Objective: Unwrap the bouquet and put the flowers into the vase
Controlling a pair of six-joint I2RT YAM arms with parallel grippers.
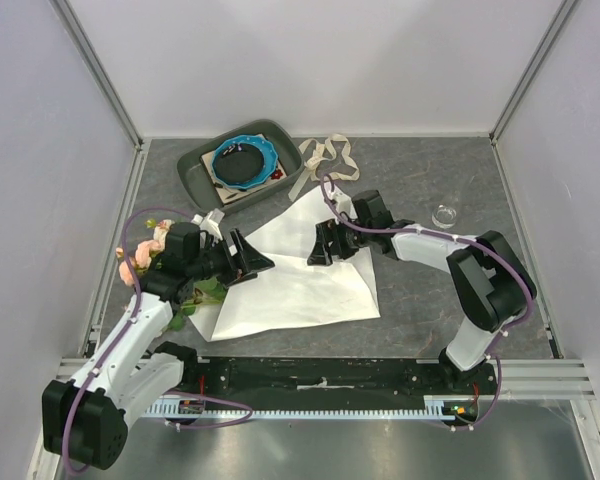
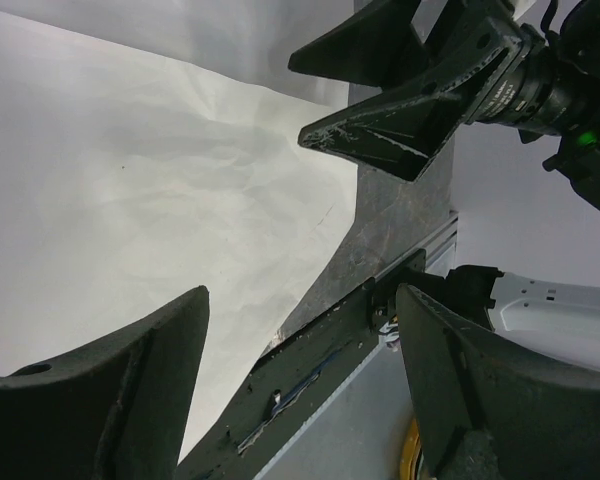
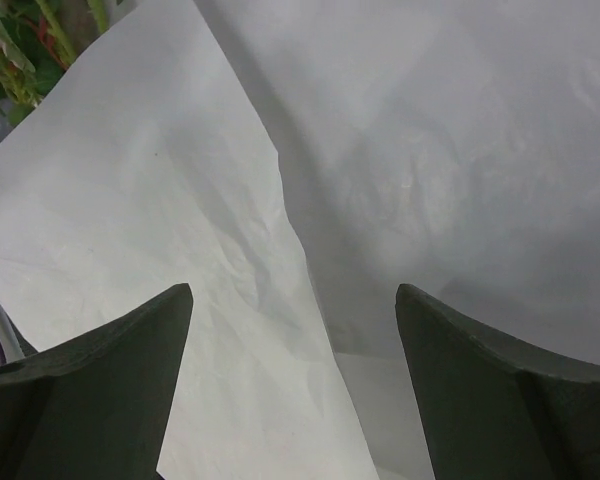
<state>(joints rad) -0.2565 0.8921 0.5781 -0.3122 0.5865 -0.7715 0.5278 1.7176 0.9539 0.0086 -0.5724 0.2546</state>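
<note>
Both spread, empty: left hand (image 1: 248,258), right hand (image 1: 323,245). The flowers (image 1: 140,255) look light and fragile; pinch the stems (image 3: 52,28) gently.

The paper (image 1: 300,280) is plain cream-white with faint grey creases, and the ribbon (image 1: 325,160) is cream. The flowers (image 1: 130,268) are pale pink and cream, with green leaves. The vase (image 1: 444,215) is clear glass. The tray (image 1: 192,165) is grey, and the dish (image 1: 268,150) is turquoise-blue with a dark centre. The surface (image 1: 420,290) is mottled dark grey. The left claw (image 1: 252,256) and the right claw (image 1: 322,248) are black, on white-and-black arms with purple cables.
</note>
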